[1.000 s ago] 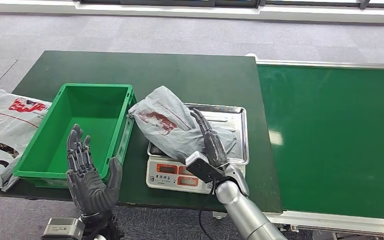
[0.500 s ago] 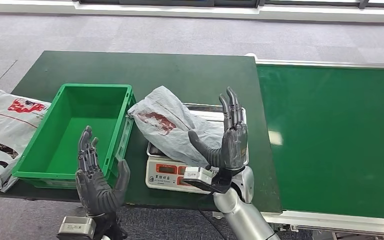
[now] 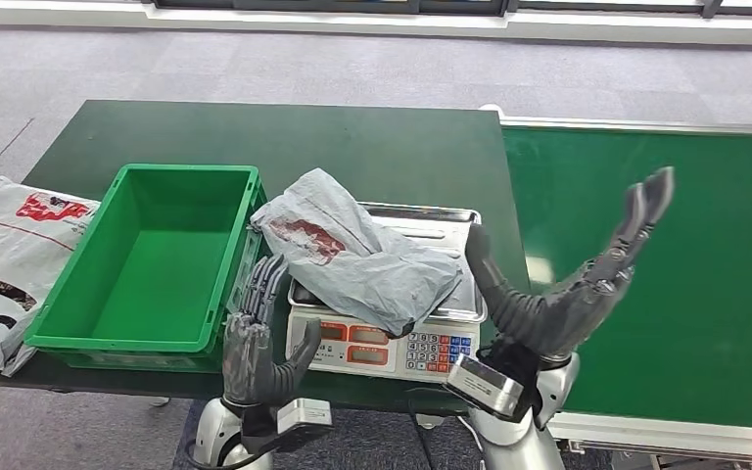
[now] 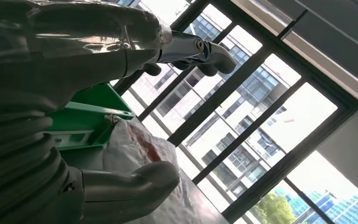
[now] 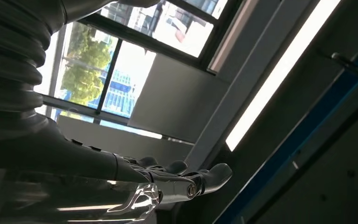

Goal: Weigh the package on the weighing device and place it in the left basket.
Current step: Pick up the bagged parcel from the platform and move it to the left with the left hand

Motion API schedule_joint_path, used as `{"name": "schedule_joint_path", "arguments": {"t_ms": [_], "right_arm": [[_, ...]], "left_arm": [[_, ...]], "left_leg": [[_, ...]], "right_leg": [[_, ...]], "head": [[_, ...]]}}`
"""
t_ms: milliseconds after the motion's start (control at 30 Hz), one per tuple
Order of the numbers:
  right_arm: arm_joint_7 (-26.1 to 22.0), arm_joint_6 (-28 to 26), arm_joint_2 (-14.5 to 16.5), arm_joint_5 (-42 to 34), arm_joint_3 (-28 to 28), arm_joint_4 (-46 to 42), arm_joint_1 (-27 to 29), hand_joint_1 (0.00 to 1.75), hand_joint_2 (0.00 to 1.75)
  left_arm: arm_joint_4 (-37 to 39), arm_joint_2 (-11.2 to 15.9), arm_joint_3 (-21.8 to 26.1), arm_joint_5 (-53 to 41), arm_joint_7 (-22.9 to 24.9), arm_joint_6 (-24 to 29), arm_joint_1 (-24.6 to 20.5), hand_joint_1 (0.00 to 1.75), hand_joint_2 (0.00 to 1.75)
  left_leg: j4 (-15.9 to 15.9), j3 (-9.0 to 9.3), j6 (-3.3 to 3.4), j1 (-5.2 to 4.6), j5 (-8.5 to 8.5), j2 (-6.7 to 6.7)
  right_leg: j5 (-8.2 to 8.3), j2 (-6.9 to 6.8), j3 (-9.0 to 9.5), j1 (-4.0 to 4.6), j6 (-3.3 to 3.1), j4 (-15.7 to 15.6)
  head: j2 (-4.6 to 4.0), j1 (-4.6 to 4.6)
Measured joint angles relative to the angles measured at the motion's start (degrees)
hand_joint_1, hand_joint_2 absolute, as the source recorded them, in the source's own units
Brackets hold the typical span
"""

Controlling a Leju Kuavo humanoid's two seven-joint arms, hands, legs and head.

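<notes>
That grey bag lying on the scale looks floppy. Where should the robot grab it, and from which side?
Probably the raised, crumpled end of the grey bag nearest the green basket. It bunches up there and overhangs the scale, giving fingers loose plastic to close around. The open left hand sits just below that end, so coming from the basket side suits it and shortens the carry.

The left robot hand (image 3: pixel 259 343) is dark grey, with jointed metallic fingers and a thick smooth thumb; the right robot hand (image 3: pixel 568 289) is built alike, its long segmented fingers glossy; each wrist carries a small silver-grey box-shaped camera module; below them run rounded silver arm tubes; the wrist views show a grey ribbed cover (image 4: pixel 18 154) and polished, reflective finger shells.
</notes>
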Motion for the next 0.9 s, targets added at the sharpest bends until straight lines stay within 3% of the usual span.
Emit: {"name": "schedule_joint_path", "arguments": {"t_ms": [133,300,467,900], "right_arm": [[0.0,0.0,0.0,-0.5,-0.6,-2.6,0.4,0.00,1.75],[0.0,0.0,0.0,-1.9,-1.0,-2.8,0.4,0.00,1.75],[0.0,0.0,0.0,-2.7,-1.0,-2.7,0.4,0.00,1.75],[0.0,0.1,0.1,-6.2,-0.7,0.6,0.0,0.00,1.75]], "left_arm": [[3.5,-0.1,0.1,-1.0,1.0,-0.3,-1.5,0.00,1.75],[8.6,-0.3,0.1,0.3,2.6,-4.8,-6.4,0.00,1.75],[12.8,-0.9,0.1,1.5,2.7,-6.0,-10.6,0.00,1.75],[38.3,-5.3,6.5,10.2,4.3,-12.1,-35.3,0.00,1.75]], "left_leg": [[0.0,0.00,-0.01,0.01,0.01,0.00],[0.0,0.01,-0.04,0.01,0.04,-0.01],[0.0,-0.01,0.00,0.01,0.08,-0.03],[0.0,-0.07,0.00,0.01,0.18,-0.16]], "right_leg": [[0.00,0.00,-0.01,0.04,-0.01,0.0],[0.03,-0.01,0.02,0.04,-0.02,0.0],[0.05,-0.02,0.01,0.02,-0.02,0.0],[0.14,-0.12,0.06,0.02,0.00,0.1]], "head": [[-0.01,-0.01],[0.00,0.00],[0.00,-0.01],[0.00,0.00]]}}
